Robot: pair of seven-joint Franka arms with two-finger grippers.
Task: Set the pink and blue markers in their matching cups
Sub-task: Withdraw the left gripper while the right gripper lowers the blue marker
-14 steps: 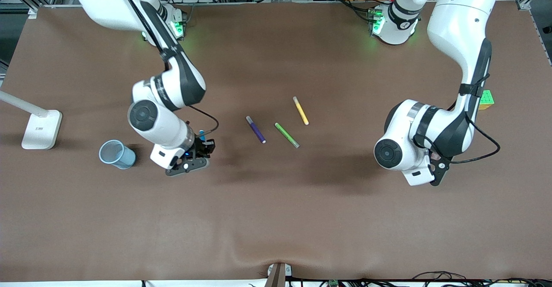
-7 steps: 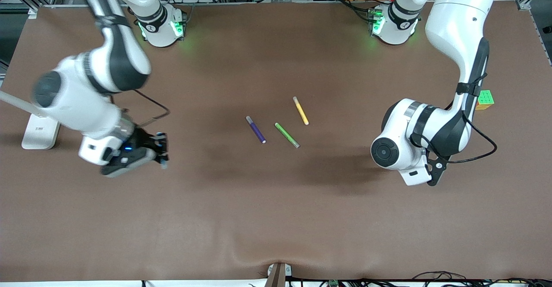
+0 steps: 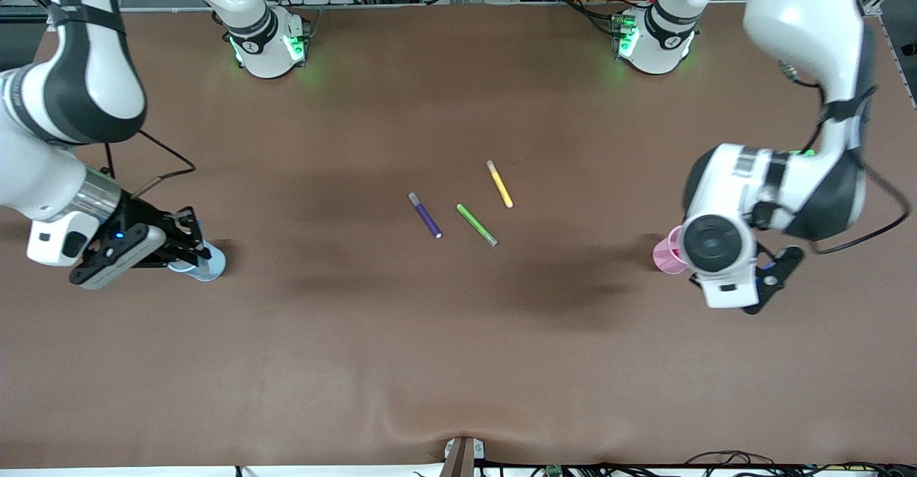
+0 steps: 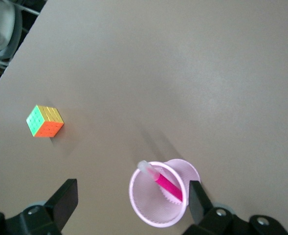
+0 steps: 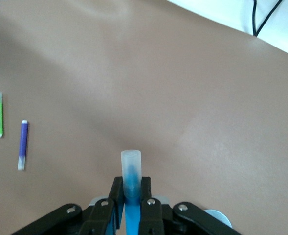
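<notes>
Surface (image 3: 458,362): brown, items listed.

- Left tool (image 4: 129,208): fingers spread wide, nothing gripped; positioned over pink cup (image 4: 158,199) at left arm's end of surface.
- Pink marker (image 4: 164,183): seen inside pink cup, leaning on rim, pale cap up.
- Right tool (image 5: 132,210): clamped on blue marker (image 5: 131,191), cap toward the table's front edge; held over blue cup (image 3: 202,265) at right arm's end.
- Purple marker (image 3: 425,215), green marker (image 3: 476,224), yellow marker (image 3: 499,184): laid mid-surface, close together, not touching.
- Colour cube (image 4: 45,121): located near pink cup, apart from it.
</notes>
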